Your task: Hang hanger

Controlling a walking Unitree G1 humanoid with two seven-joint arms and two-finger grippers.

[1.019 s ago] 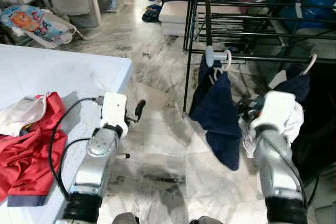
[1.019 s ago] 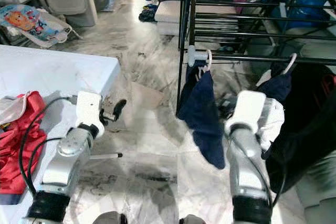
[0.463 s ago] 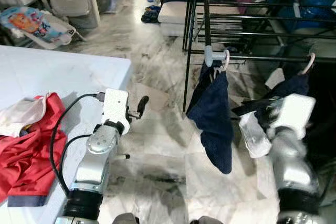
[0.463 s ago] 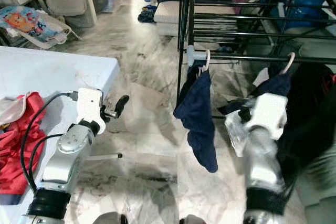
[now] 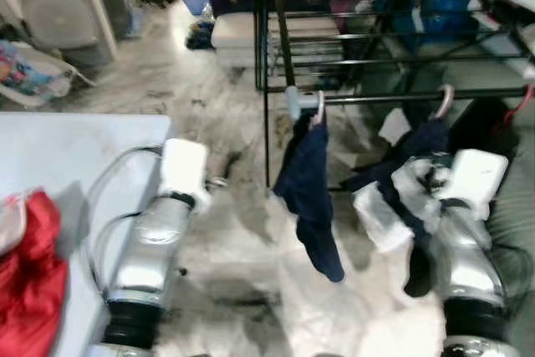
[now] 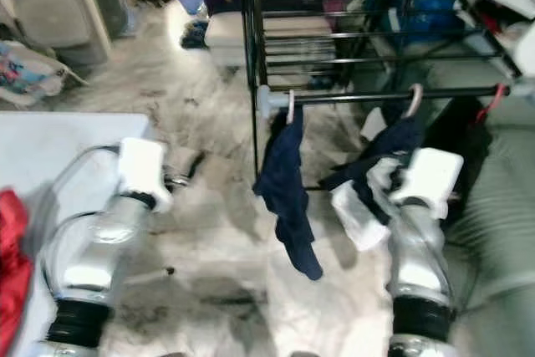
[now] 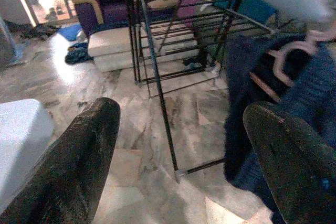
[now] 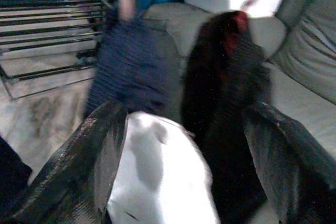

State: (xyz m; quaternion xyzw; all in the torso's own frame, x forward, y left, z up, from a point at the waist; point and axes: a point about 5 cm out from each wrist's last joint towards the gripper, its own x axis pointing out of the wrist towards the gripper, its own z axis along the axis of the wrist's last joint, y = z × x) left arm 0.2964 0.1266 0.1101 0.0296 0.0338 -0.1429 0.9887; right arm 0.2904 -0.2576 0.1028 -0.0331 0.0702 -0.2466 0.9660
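Observation:
A black drying rack (image 5: pixel 376 98) stands ahead on the marble floor. A navy garment (image 5: pixel 308 173) hangs from a pale hanger hook (image 5: pixel 318 104) at the left end of its front rail. Further right, a pinkish hanger hook (image 5: pixel 443 99) sits on the same rail with dark blue and white clothing (image 5: pixel 414 148) below it. My right gripper (image 8: pixel 184 145) is open just under that clothing, with white cloth (image 8: pixel 157 177) lying between its fingers (image 8: pixel 283 156). My left gripper (image 7: pixel 178 145) is open and empty, held low beside the table and facing the rack.
A white table (image 5: pixel 75 148) with a red cloth (image 5: pixel 25 265) is at my left. A grey sofa (image 6: pixel 501 190) lies to the right of the rack. A white cushion (image 5: pixel 238 31) and a purple armchair sit behind the rack.
The view has swung to the right and blurred. My right arm has moved right and forward, staying under the second hanger's clothing. The left arm has moved a little too.

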